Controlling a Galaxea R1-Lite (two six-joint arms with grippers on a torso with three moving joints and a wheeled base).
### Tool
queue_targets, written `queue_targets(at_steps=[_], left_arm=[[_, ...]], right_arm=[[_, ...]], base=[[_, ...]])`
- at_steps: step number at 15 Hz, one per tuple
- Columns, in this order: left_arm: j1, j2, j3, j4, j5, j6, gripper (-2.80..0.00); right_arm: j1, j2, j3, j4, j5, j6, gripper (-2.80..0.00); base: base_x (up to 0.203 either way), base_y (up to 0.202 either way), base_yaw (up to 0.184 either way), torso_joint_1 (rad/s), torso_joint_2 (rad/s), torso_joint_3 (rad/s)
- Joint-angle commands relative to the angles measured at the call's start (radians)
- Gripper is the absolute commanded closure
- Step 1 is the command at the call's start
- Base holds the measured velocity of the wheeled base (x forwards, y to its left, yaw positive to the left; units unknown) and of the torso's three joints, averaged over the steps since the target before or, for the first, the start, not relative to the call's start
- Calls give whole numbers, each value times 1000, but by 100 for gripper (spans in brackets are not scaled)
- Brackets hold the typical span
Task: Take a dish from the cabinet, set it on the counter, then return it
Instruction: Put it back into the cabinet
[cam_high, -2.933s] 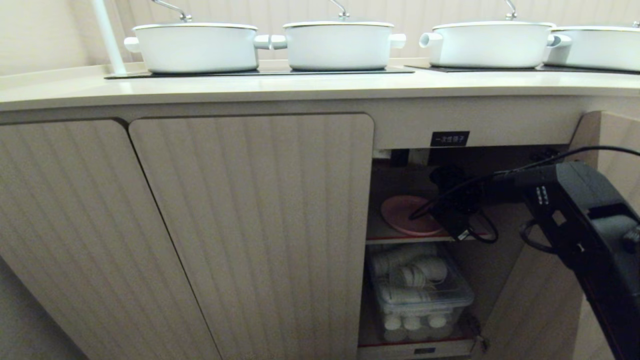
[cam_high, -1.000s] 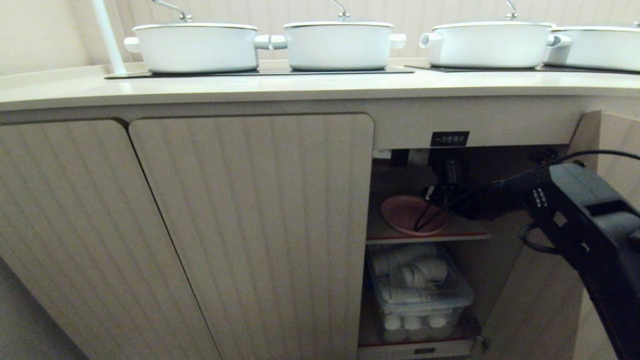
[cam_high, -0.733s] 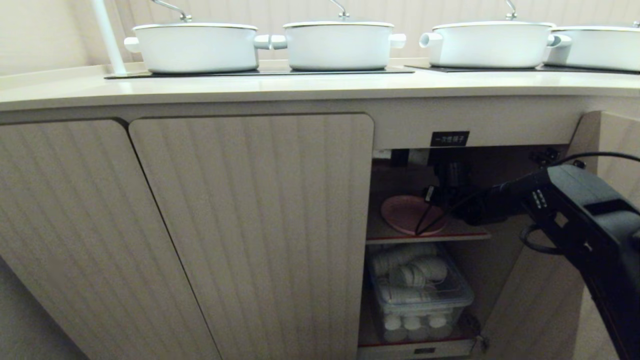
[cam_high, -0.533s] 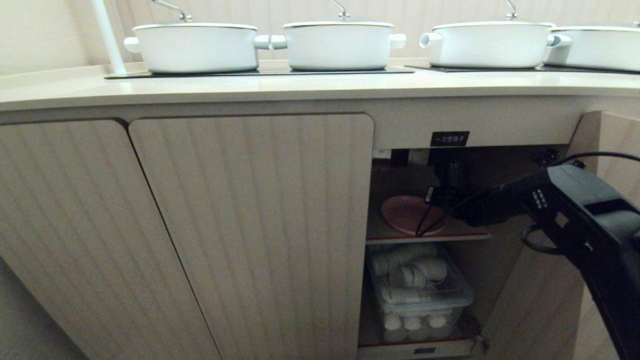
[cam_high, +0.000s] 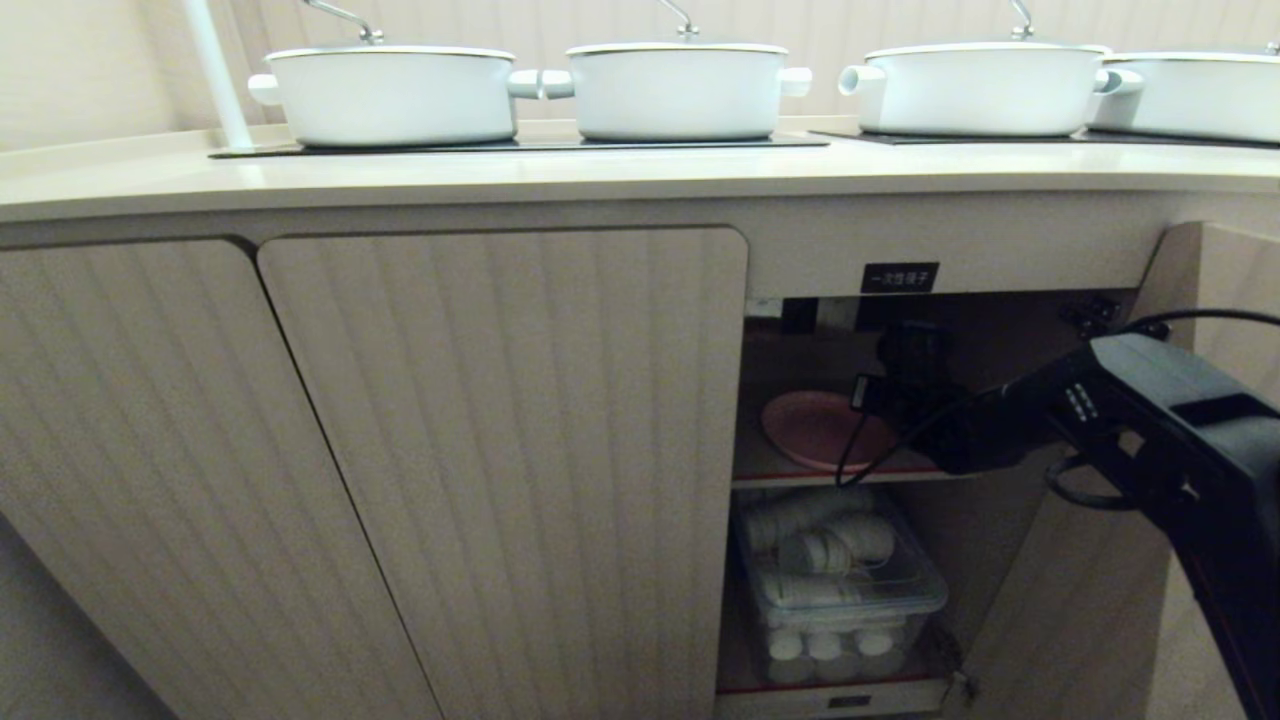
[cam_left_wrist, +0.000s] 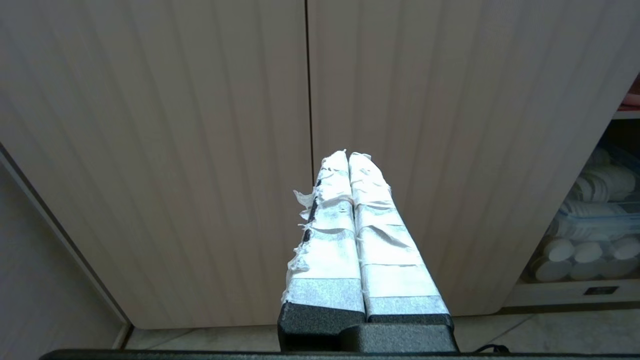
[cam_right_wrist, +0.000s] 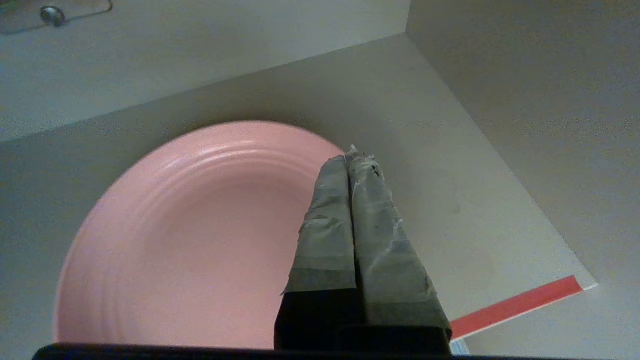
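Operator: Dish (cam_high: 815, 425) position, please; where is it lying?

Observer: It lies flat on the upper shelf (cam_right_wrist: 450, 190) inside the open cabinet (cam_high: 1000, 330), at the centre right of the head view; it is not yet on the surface (cam_high: 500, 175) above.

Operator: And the right gripper (cam_right_wrist: 352, 157)?

Observer: It is reaching into the cabinet from the right; its two taped fingers are pressed together, with the tips just at the rim of the dish. In the right wrist view the pink disc spreads from the tips toward the lower left of the frame; bare shelf is at the right.

Operator: Is the rim pinched between them?

Observer: I cannot tell; no gap shows and no rim shows between the fingers; they may be lying over the edge only.

Operator: Long axis?

Observer: None, the dish is round; what matters, I think, is that the rim is taken on its right side, the side nearest this arm.

Operator: The left gripper (cam_left_wrist: 348, 155)?

Observer: Fingers together also, holding nothing; it faces the shut doors (cam_left_wrist: 200, 150), well apart from the dish; the right arm is clearly nearer.
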Motion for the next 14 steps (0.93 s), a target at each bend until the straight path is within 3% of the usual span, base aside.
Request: queue_targets(at_steps=[1,14], left_arm=[[0,0,0,0,0,0,0],[-1,0,0,0,0,-1,0]], right_arm=[[0,-18,47,-38,-2,-6,0],[19,-106,275,-221,-2,-75,0]], base=[[0,0,0,0,0,0],[0,0,0,0,0,0]])
